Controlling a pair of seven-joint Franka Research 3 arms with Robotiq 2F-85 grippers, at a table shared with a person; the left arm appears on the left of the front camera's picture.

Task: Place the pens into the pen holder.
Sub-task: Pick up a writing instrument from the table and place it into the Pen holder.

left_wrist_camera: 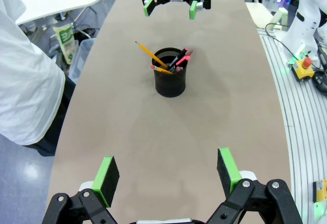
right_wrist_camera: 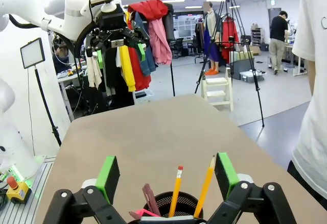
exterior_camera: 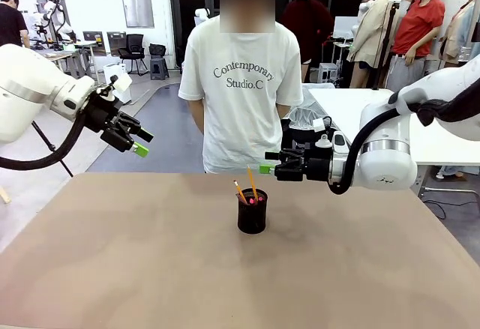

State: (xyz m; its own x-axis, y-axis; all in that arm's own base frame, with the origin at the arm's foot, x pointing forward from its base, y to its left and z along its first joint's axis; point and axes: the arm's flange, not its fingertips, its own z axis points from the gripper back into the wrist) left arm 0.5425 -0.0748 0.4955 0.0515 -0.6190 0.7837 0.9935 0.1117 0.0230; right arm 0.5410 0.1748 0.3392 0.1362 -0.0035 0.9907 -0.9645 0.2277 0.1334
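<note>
The pen holder (exterior_camera: 252, 213), a small black mesh cup, stands at the table's middle; it also shows in the left wrist view (left_wrist_camera: 170, 76) and at the bottom of the right wrist view (right_wrist_camera: 173, 203). Several pens stand inside it: two orange-yellow pencils (exterior_camera: 251, 181) and pink-red pens (left_wrist_camera: 182, 58). My right gripper (exterior_camera: 268, 163) hovers open above and to the right of the holder, its green pads (right_wrist_camera: 225, 172) not touching the pencils (right_wrist_camera: 206, 185). My left gripper (exterior_camera: 140, 140) hangs open in the air at the far left, well off the holder, with nothing between its fingers (left_wrist_camera: 108, 177).
A person in a white T-shirt (exterior_camera: 241, 89) stands at the far edge of the brown table (exterior_camera: 135, 261), straight behind the holder. A white table (exterior_camera: 352, 108) stands at the back right.
</note>
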